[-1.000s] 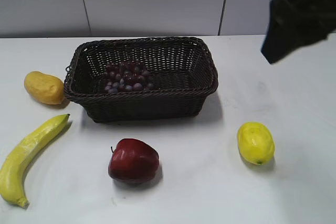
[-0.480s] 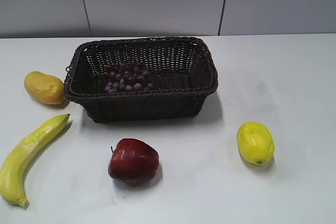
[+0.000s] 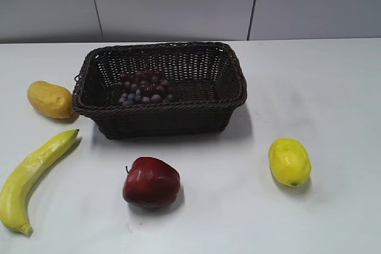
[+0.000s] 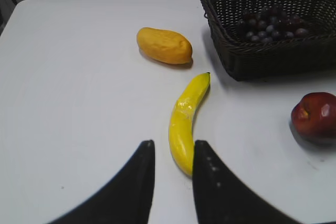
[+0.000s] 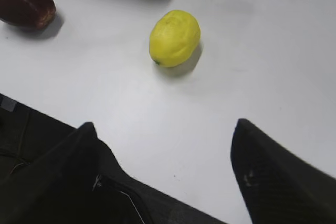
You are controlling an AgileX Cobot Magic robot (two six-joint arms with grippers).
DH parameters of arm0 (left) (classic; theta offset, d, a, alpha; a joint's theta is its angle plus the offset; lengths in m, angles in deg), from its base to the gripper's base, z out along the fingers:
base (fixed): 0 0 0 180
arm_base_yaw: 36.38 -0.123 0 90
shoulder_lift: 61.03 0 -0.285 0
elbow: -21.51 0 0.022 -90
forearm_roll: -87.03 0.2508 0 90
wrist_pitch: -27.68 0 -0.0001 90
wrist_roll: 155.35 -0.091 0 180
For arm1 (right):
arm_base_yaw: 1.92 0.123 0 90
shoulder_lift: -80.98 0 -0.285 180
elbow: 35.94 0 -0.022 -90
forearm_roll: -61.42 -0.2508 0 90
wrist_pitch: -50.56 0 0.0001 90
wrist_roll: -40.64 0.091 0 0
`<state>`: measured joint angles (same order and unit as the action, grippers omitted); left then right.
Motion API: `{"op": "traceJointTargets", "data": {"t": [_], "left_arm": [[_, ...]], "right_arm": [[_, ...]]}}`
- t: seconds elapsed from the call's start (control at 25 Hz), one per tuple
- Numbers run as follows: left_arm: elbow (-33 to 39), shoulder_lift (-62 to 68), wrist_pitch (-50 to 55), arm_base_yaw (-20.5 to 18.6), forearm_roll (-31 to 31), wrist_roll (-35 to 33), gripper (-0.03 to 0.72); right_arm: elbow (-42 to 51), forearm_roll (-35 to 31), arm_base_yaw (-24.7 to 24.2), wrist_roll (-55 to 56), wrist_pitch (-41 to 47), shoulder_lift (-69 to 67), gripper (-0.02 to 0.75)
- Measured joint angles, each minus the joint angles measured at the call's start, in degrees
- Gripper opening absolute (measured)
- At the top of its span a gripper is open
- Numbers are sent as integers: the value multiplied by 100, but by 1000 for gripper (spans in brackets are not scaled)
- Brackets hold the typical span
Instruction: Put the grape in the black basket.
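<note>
Grape (image 3: 143, 88), the task's own fruit, lies inside the black basket (image 3: 233, 74), toward its left half, touched by nothing; from the left gripper (image 4: 171, 165) it sits well ahead and to the right, past the banana (image 4: 186, 121). That gripper hangs well above the table with its two fingers a narrow gap apart and nothing between them, the banana's near end just beyond the tips, and the yellow-orange fruit (image 4: 164, 45) further ahead. The right gripper (image 5: 168, 145) has its fingers spread wide and empty, with the lemon (image 5: 175, 37) ahead of the gap and the apple (image 5: 23, 6) far off to its left. Neither arm shows in the exterior view. By my reading the placing step is done, so nothing more than holding both arms clear seems called for.
</note>
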<state>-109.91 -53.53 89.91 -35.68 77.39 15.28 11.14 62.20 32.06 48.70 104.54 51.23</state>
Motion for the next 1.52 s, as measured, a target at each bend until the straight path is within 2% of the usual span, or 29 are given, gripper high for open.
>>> {"op": "traceJointTargets", "data": {"t": [0.2, 0.44, 1.16, 1.32, 1.52], "left_arm": [[0, 0, 0, 0, 0, -4, 235], [0, 0, 0, 0, 0, 5, 235], [0, 0, 0, 0, 0, 1, 235], [0, 0, 0, 0, 0, -3, 235], [0, 0, 0, 0, 0, -2, 235]], "right_arm": [[0, 0, 0, 17, 25, 27, 593], [136, 243, 0, 36, 556, 27, 593], [163, 254, -32, 52, 598, 46, 592], [163, 254, -440, 52, 598, 197, 592], [163, 254, -1577, 52, 598, 1041, 592]]}}
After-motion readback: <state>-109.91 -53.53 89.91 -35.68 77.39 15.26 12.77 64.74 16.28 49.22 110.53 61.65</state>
